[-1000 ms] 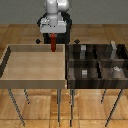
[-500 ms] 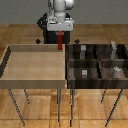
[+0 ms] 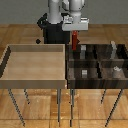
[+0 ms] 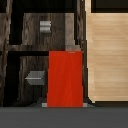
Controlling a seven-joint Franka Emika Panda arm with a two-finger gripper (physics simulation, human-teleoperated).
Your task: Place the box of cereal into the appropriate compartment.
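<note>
The box of cereal (image 3: 75, 42) is a slim red-orange box hanging upright in my gripper (image 3: 75, 35), which is shut on its top. It hovers over the back left corner of the dark brown divided bin (image 3: 70, 70), just past the wall shared with the tan tray. In the wrist view the box of cereal (image 4: 66, 77) fills the middle, with bin sections behind it. The compartment (image 3: 106, 52) with the tall pale-grey block (image 3: 114, 48) is the back section on the exterior view's right, well away from the box.
The large light tan tray (image 3: 35, 80) stands on the exterior view's left, touching the bin. Shorter grey shapes (image 3: 84, 72) sit in other bin sections, two showing in the wrist view (image 4: 45, 25). Both containers rest on thin-legged stands above a wooden floor.
My gripper has carried the box toward the exterior view's right, from above the tan tray's back edge to above the divided bin's back left corner.
</note>
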